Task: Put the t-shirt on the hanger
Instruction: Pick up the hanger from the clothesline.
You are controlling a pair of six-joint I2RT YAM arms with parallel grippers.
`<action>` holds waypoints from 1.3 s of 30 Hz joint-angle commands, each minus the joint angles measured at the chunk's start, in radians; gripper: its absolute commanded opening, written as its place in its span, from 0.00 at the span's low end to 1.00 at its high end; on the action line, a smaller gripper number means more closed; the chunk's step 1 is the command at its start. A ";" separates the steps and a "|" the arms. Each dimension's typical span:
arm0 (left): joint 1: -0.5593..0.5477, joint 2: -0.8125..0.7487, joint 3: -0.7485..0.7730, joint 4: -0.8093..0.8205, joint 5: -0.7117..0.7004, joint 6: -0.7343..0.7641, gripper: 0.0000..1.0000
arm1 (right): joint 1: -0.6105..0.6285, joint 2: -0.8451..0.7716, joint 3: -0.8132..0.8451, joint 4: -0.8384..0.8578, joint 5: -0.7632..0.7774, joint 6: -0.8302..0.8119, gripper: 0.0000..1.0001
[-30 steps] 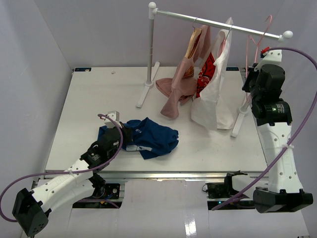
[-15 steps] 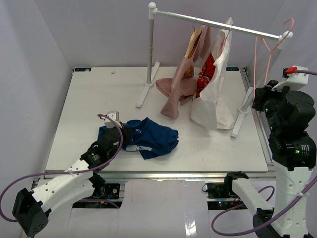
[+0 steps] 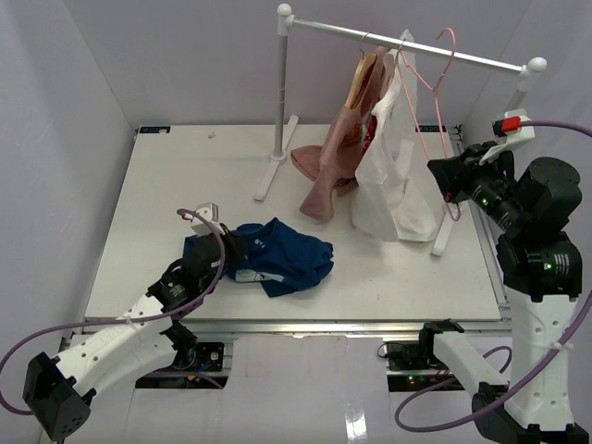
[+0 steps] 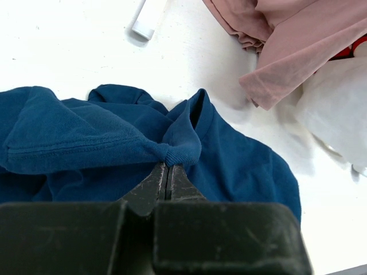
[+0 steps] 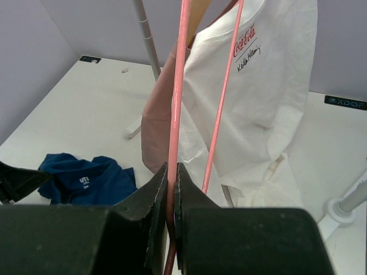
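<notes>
The navy t-shirt (image 3: 282,257) lies crumpled on the white table, front left of centre. My left gripper (image 3: 231,252) is shut on its ribbed collar (image 4: 179,146) near the shirt's middle. My right gripper (image 3: 437,176) is shut on one bar of the thin pink hanger (image 3: 427,88) and holds it in the air in front of the white garment. In the right wrist view the bar (image 5: 178,86) runs up between my shut fingers, and the t-shirt (image 5: 86,180) shows far below at the left.
A white clothes rail (image 3: 407,44) stands at the back right. A dusty-pink garment (image 3: 338,162) on a tan wooden hanger and a white garment (image 3: 393,180) with red print hang from it. The rail's feet (image 3: 275,166) rest on the table (image 3: 166,185).
My right arm has swung left with the pink hanger, from beyond the rail's right end to in front of the white garment. My left gripper stays shut on the shirt.
</notes>
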 commanded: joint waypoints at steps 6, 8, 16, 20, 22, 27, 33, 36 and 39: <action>-0.006 0.005 0.046 -0.039 -0.010 -0.041 0.00 | 0.001 0.097 0.315 0.079 0.007 0.053 0.08; -0.007 0.003 0.055 -0.048 -0.014 -0.041 0.00 | 0.001 0.129 0.406 0.025 0.033 0.049 0.08; -0.007 -0.012 0.107 -0.082 -0.027 -0.041 0.00 | 0.001 0.134 0.434 -0.008 -0.037 0.025 0.08; -0.007 -0.008 0.130 -0.103 -0.056 -0.042 0.00 | 0.001 0.078 0.245 0.115 -0.149 0.022 0.08; -0.005 0.002 0.134 -0.107 -0.071 -0.042 0.00 | 0.001 0.058 0.167 0.162 -0.187 0.029 0.08; -0.001 0.066 0.176 -0.099 -0.083 -0.041 0.00 | 0.002 0.017 -0.046 0.401 -0.419 0.118 0.08; 0.003 0.130 0.247 -0.138 -0.132 -0.060 0.00 | 0.083 0.118 -0.139 0.501 -0.406 0.068 0.08; 0.007 0.132 0.251 -0.148 -0.161 -0.065 0.00 | 0.241 0.211 -0.100 0.420 -0.273 -0.059 0.08; 0.016 0.130 0.242 -0.155 -0.192 -0.065 0.00 | 0.388 0.279 -0.070 0.347 -0.136 -0.119 0.08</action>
